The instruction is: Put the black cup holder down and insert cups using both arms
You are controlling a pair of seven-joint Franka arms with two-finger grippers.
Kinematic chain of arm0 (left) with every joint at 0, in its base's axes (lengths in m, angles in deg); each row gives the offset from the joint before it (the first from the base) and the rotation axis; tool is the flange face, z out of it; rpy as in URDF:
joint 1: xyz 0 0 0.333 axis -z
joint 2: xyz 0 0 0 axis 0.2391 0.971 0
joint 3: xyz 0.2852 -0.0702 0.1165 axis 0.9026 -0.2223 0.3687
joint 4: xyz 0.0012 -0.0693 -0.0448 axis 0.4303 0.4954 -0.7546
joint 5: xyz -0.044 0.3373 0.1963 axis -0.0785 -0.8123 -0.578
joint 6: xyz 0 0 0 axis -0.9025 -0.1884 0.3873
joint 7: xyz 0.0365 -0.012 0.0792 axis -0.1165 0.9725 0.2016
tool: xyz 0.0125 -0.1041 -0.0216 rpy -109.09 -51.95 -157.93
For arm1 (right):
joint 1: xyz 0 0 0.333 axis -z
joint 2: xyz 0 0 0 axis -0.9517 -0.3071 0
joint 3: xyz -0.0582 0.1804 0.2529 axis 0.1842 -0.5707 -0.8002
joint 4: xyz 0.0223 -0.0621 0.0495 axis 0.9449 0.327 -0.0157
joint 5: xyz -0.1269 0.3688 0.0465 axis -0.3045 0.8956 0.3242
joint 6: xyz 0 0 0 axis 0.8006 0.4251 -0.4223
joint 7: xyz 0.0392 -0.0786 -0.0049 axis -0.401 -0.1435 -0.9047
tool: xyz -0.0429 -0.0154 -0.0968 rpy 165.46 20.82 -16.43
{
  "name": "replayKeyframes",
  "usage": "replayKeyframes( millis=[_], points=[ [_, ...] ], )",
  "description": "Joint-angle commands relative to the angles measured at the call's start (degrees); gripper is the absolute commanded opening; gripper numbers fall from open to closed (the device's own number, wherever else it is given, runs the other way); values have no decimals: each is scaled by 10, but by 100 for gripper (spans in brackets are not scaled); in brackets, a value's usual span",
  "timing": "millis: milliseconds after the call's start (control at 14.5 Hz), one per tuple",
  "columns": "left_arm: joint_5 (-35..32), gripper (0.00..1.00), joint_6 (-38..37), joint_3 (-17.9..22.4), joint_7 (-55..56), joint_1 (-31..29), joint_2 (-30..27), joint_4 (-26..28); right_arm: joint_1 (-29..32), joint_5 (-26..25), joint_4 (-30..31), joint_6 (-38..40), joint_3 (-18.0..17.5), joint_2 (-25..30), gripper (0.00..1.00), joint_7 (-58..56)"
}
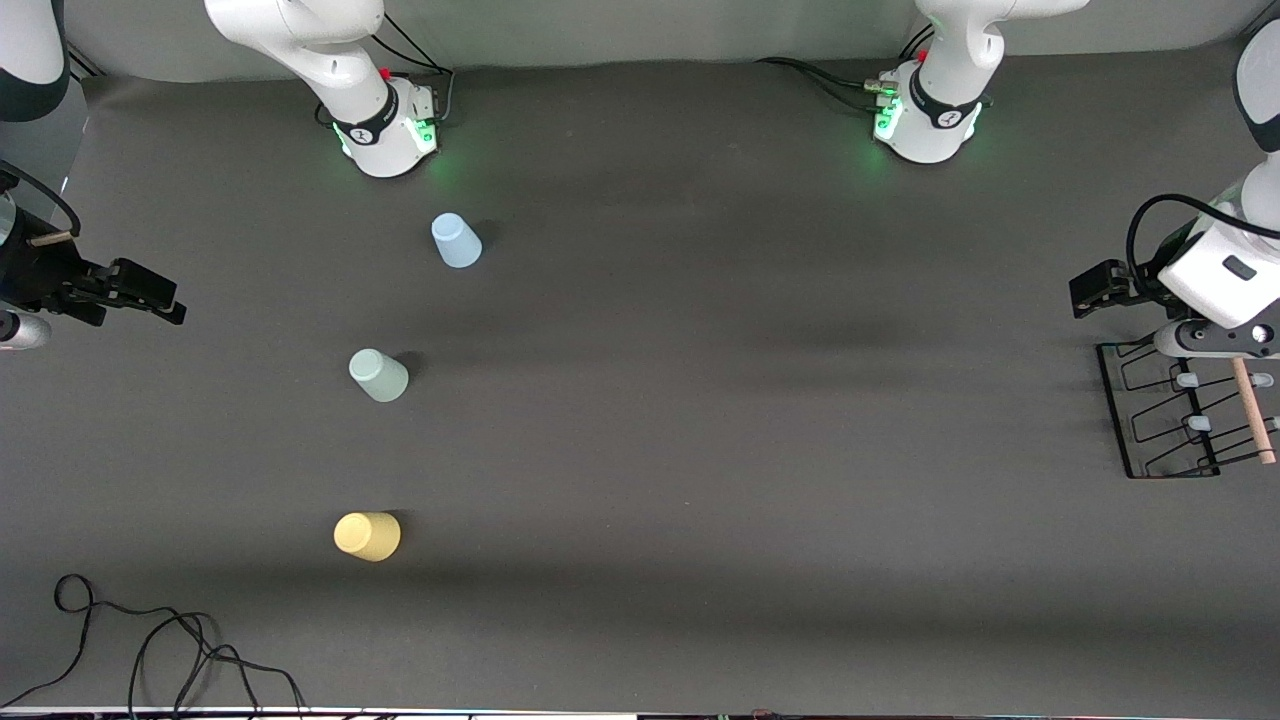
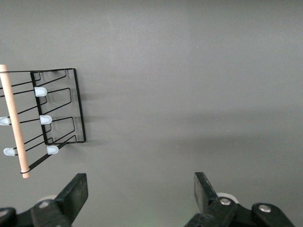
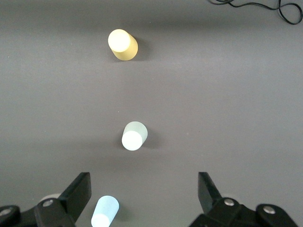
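The black cup holder (image 1: pixel 1117 412) stands at the left arm's end of the table, its wooden handle (image 1: pixel 1254 410) over the pale-tipped pegs. My left gripper (image 1: pixel 1082 293) hovers open and empty beside it, and the wrist partly covers the rack. In the left wrist view the cup holder (image 2: pixel 77 106) lies off to one side of the left gripper (image 2: pixel 141 189). Three cups stand mouth-down toward the right arm's end: blue (image 1: pixel 456 241), mint green (image 1: pixel 379 375), yellow (image 1: pixel 367 536). My right gripper (image 1: pixel 172 303) hangs open and empty at that end, apart from them. The right wrist view shows the right gripper (image 3: pixel 144 189) with the blue (image 3: pixel 105 211), mint (image 3: pixel 134 135) and yellow (image 3: pixel 122 44) cups.
Both arm bases (image 1: pixel 385 130) (image 1: pixel 925 120) stand along the table edge farthest from the front camera. A loose black cable (image 1: pixel 150 650) lies at the near corner on the right arm's end. Bare grey tabletop (image 1: pixel 750 400) stretches between the cups and the holder.
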Motion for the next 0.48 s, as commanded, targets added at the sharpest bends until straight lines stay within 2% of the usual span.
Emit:
replayKeyframes(
  millis=[0,414],
  points=[
    [-1,100,-3,3,-3,3,-2,-3,-8,-5,-6,0,5,-21,100,-5],
    [-1,100,-3,3,-5,3,-3,-3,-8,-5,-3,-20,5,-35,100,-5]
  ],
)
